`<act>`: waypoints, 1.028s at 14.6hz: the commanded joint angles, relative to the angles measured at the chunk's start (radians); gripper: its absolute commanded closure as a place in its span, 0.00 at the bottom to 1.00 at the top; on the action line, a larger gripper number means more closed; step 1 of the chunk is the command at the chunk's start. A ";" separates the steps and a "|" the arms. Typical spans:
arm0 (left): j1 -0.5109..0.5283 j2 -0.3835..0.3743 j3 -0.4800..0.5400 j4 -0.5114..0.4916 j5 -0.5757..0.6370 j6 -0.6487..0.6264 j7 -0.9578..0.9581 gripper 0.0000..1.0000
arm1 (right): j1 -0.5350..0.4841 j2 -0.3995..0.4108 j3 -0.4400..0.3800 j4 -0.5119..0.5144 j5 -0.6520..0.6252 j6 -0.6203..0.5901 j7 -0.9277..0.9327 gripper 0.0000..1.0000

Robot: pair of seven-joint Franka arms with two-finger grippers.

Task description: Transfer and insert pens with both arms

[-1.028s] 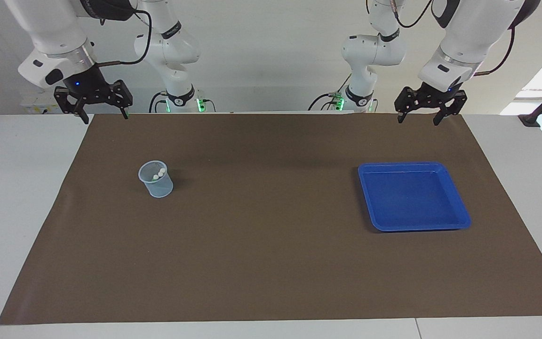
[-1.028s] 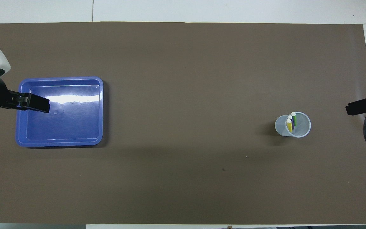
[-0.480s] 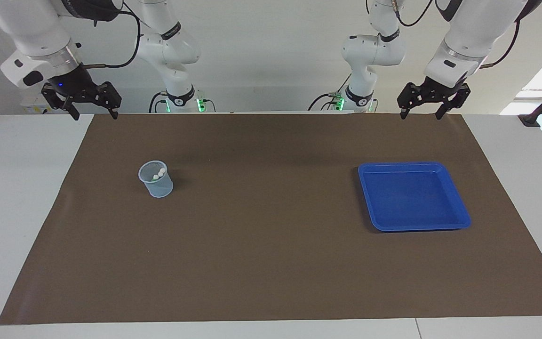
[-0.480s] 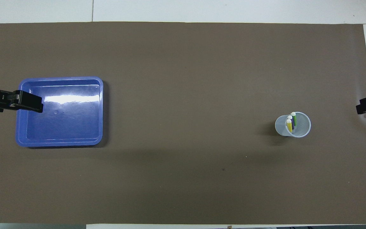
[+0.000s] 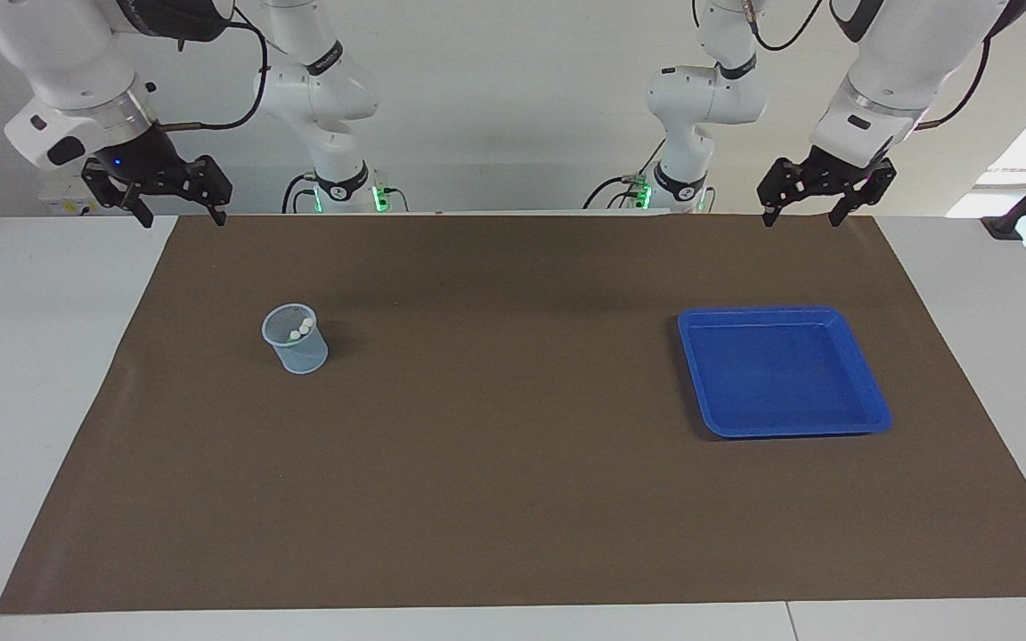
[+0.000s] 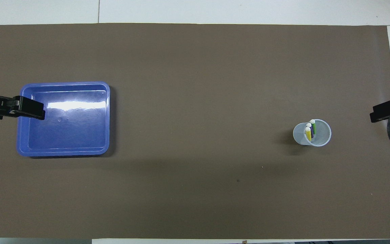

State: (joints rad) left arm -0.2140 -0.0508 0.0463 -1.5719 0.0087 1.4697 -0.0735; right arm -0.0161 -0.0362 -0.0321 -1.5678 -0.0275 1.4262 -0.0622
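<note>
The three pens stand upright in a clear plastic cup (image 6: 320,135) toward the right arm's end of the table: yellow (image 6: 307,133), purple (image 6: 311,131) and green (image 6: 313,126). In the facing view only their pale cap ends (image 5: 301,330) show inside the cup (image 5: 299,352). My right gripper (image 5: 183,220) is open and empty, raised over the middle of the mat's right end in the overhead view. My left gripper (image 5: 800,220) is open and empty, raised over the tray's edge. In the overhead view the left gripper (image 6: 29,110) overlaps the tray's edge and the right gripper (image 6: 383,112) shows at the mat's end.
An empty blue tray (image 5: 780,374) lies on the brown mat (image 5: 513,463) toward the left arm's end; it also shows in the overhead view (image 6: 66,135). White tabletop (image 5: 32,356) borders the mat.
Both grippers have stayed nearly in place over the last second. The pens, cup and tray have not moved.
</note>
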 commanded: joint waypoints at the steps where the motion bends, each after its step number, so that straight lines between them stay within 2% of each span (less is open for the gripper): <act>1: 0.007 0.002 0.000 0.015 0.002 -0.012 -0.009 0.00 | -0.010 0.006 0.003 0.015 0.050 -0.023 0.018 0.00; 15: 0.005 -0.006 0.000 0.000 0.002 0.001 -0.012 0.00 | 0.008 0.010 0.001 0.035 0.044 0.022 0.001 0.00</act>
State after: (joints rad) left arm -0.2140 -0.0509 0.0464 -1.5719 0.0087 1.4720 -0.0782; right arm -0.0084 -0.0360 -0.0339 -1.5479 0.0170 1.4391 -0.0541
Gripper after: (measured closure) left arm 0.000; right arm 0.000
